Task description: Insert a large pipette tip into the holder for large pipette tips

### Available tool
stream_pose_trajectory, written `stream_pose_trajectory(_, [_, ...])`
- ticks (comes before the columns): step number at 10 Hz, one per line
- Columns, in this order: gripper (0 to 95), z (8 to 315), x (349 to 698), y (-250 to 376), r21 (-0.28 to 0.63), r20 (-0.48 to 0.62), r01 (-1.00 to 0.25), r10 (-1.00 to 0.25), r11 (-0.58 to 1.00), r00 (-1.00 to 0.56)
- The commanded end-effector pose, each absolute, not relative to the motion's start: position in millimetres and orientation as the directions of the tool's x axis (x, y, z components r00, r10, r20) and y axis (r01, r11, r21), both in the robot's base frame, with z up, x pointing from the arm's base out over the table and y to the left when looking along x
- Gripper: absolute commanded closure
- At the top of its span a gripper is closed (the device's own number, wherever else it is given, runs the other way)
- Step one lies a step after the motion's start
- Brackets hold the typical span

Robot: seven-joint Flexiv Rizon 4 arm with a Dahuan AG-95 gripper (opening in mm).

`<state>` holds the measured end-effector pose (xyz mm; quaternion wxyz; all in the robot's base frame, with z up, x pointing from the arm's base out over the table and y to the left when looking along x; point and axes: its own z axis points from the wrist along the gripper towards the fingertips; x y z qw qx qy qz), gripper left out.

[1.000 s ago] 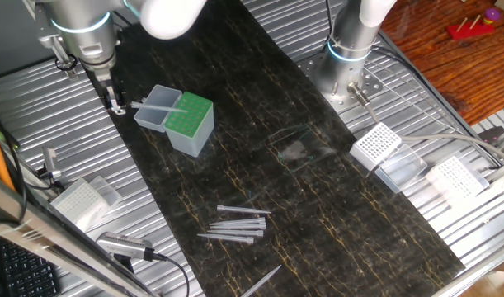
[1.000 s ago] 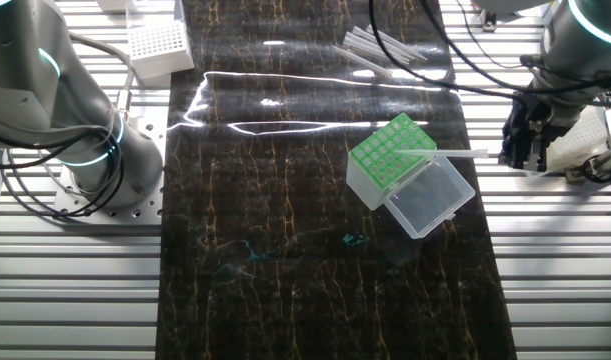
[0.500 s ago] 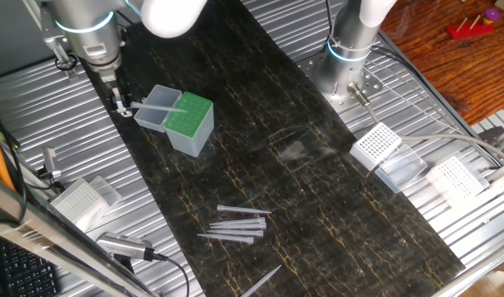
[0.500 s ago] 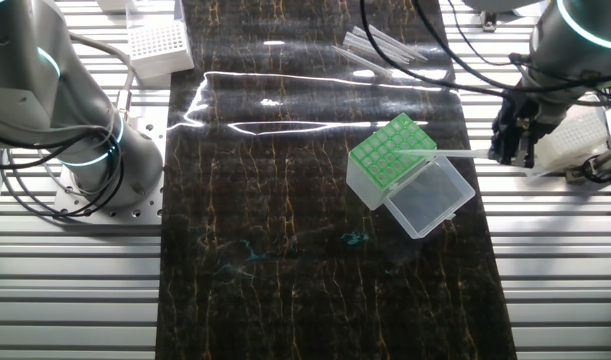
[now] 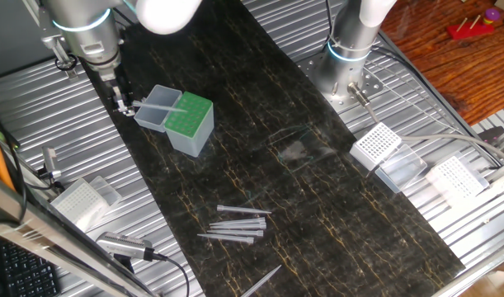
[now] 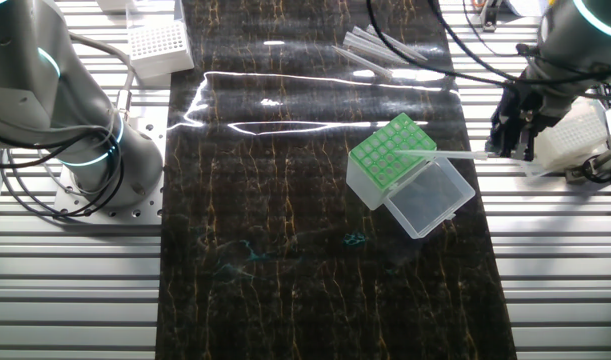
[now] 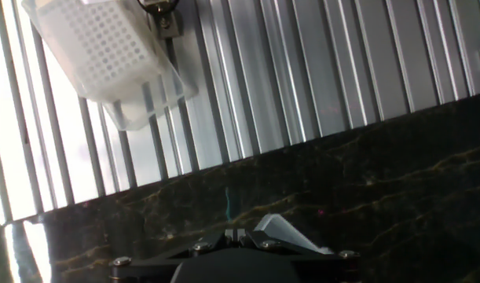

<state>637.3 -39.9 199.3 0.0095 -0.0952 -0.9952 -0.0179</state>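
Fingers: the gripper (image 6: 512, 133) looks nearly closed; the views do not settle whether it still touches the tip's wide end.
Large pipette tip (image 6: 447, 155): lies near horizontal over the open lid, narrow end at the green top.
Holder for large pipette tips (image 6: 386, 157): on the dark counter (image 6: 285, 200), lid open.
Spare tips (image 5: 235, 224): loose, mostly close together.

arm – reaching down, wrist near vertical | tool (image 6: 515, 135) – fingers pointing down, closed or not unclear
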Motion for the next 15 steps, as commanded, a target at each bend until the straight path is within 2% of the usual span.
stream_pose_trajectory(1, [95.0,206,628,-34,0.043,0.027,0.192,0.191,0.980,-0.981])
stream_pose_trajectory(4, [95.0,204,634,-53,0.024,0.003,0.133,0.133,0.991,-0.991])
stream_pose_trajectory(6, [95.0,220,634,-68,0.017,0.019,0.090,0.090,0.996,-0.996])
stream_pose_trajectory(15, [95.0,212,659,-78,0.004,-0.008,0.100,0.100,0.995,-0.995])
